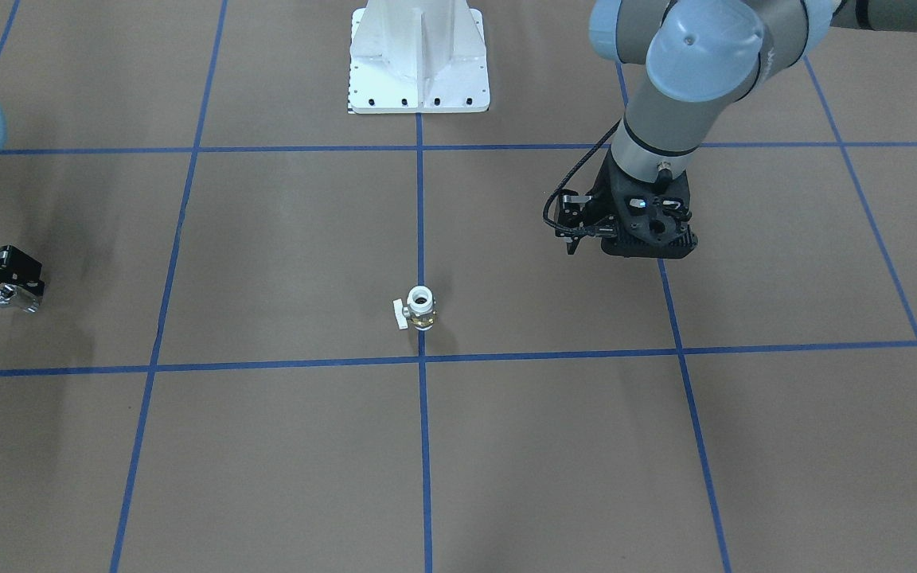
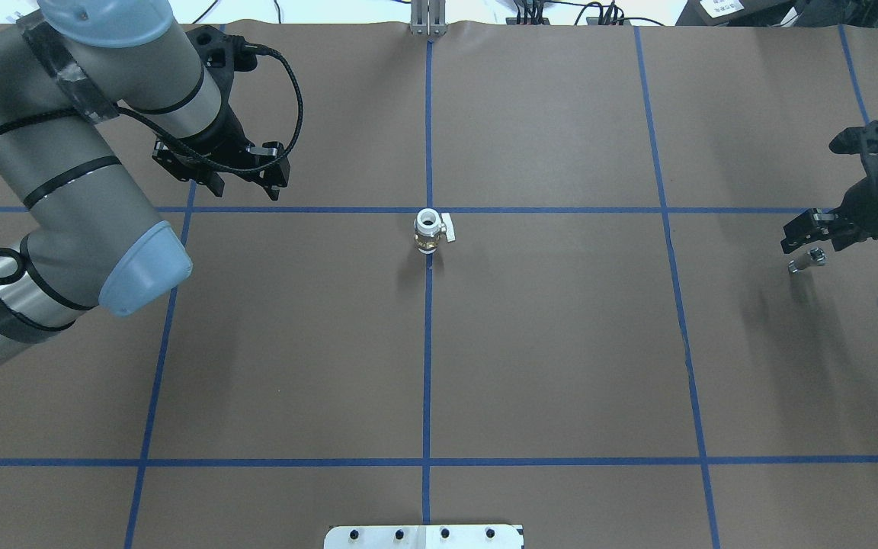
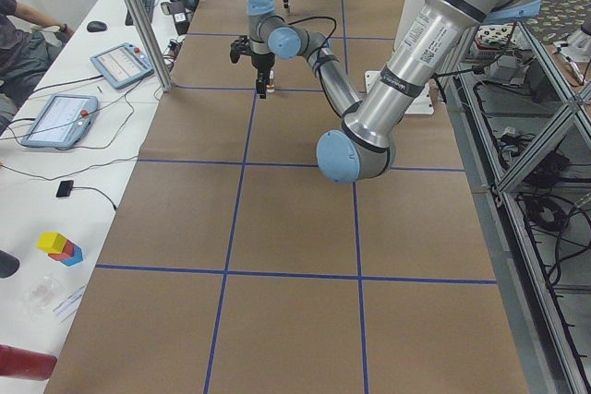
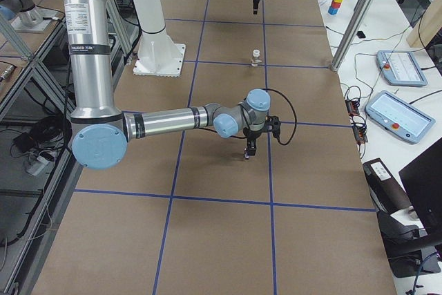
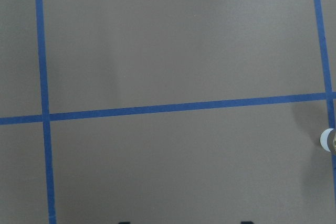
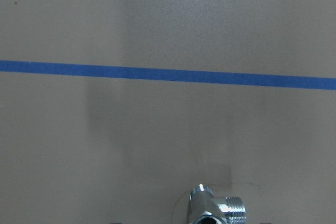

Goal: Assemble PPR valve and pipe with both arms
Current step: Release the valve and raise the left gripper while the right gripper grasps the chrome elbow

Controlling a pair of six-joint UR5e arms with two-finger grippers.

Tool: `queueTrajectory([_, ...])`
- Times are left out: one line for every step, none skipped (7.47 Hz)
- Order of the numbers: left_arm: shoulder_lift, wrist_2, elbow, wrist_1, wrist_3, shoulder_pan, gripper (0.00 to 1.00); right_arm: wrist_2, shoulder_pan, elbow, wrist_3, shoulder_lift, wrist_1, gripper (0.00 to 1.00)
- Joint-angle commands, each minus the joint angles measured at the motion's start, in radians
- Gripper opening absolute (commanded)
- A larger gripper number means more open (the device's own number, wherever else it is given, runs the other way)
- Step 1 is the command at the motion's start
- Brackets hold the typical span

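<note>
The PPR valve (image 1: 421,309) stands upright on the brown table at a blue-tape crossing, white open end up, side handle out; it also shows in the overhead view (image 2: 429,230) and at the left wrist view's right edge (image 5: 329,141). My left gripper (image 2: 245,177) hangs open and empty above the table, to the valve's left and beyond it; its fingertips sit wide apart at the bottom of the left wrist view. My right gripper (image 2: 809,242) is open and empty over the chrome pipe (image 2: 806,261) far to the right, a little above the table. The pipe also shows in the right wrist view (image 6: 216,211).
The white bolted pedestal (image 1: 419,60) stands at the robot's side of the table. Blue tape lines divide the brown surface into squares. A side bench with tablets (image 4: 404,105) and a metal post (image 4: 359,22) runs along the operators' side.
</note>
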Motion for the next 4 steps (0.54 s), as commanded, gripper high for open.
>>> queueTrajectory([0.001,0.001,0.001,0.0,0.0,0.001,0.76,-0.001,-0.003,-0.024,-0.003,0.014,0.0,0.79])
queueTrajectory([-0.001,0.001,0.003,0.0,0.0,0.001,0.76,0.0,-0.001,-0.023,-0.006,0.012,0.0,0.78])
queueTrajectory([-0.001,0.001,0.003,0.0,0.0,0.001,0.76,0.0,-0.001,-0.023,-0.006,0.006,0.0,0.78])
queueTrajectory([-0.001,0.001,0.001,0.0,0.0,0.001,0.76,0.002,-0.001,-0.018,-0.006,0.006,0.0,0.78])
